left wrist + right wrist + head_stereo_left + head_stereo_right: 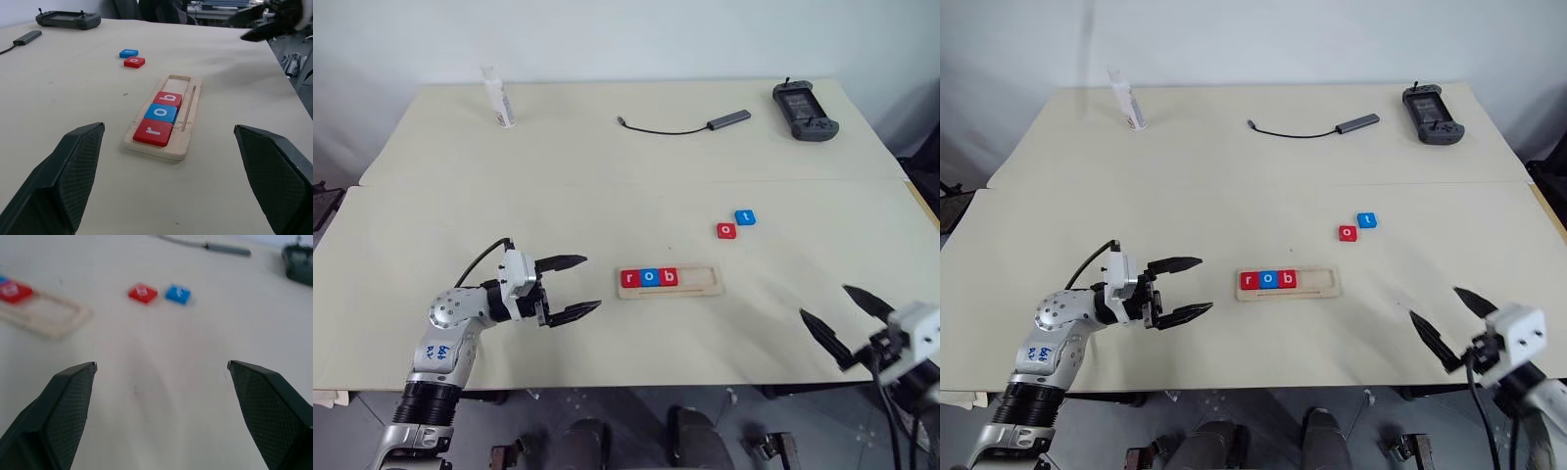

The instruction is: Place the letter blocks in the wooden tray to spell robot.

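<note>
The wooden tray [670, 282] lies mid-table with three letter blocks in its left part: red r [628, 278], blue o [649, 277], red b [670, 277]. Its right part is bare. Two more blocks lie loose on the table beyond it to the right, a red o [726, 231] close to a blue t [745, 217]. My left gripper [570, 287] stands open to the left of the tray, pointing at it, holding nothing. My right gripper [842, 321] hangs open near the table's front right edge, away from the blocks, with nothing between its fingers.
At the back of the table stand a white tube [497, 97] on the left, a grey adapter with a black cable [690, 125] in the middle and a black handheld controller [805, 111] on the right. A seam [607, 184] runs across the table.
</note>
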